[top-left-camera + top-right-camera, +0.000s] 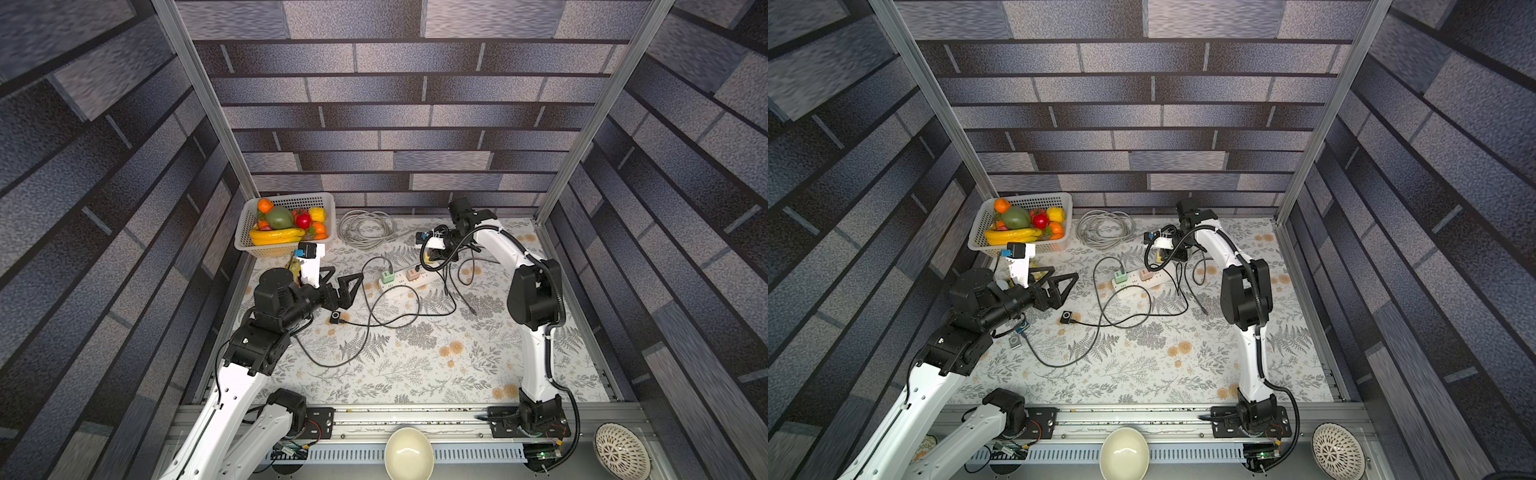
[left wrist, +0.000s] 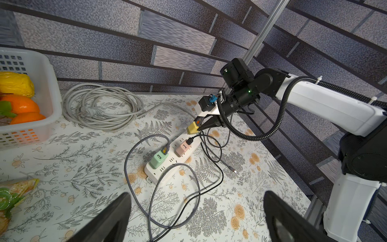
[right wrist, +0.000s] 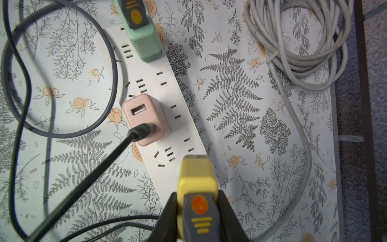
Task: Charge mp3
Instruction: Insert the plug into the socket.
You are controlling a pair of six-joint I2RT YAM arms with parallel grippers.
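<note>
Pinches yellow plastic cube charger (image 3: 196,174) in right claw (image 3: 198,194), white power strip (image 3: 150,83) just ahead; holds left claw (image 1: 347,273) spread, small black square mp3 player (image 1: 336,317) near.

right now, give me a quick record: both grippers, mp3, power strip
left gripper: open, empty, above the table
right gripper: shut on yellow charger at the power strip's end
mp3: on table, black cable attached
power strip: green charger and pink charger plugged in
</note>
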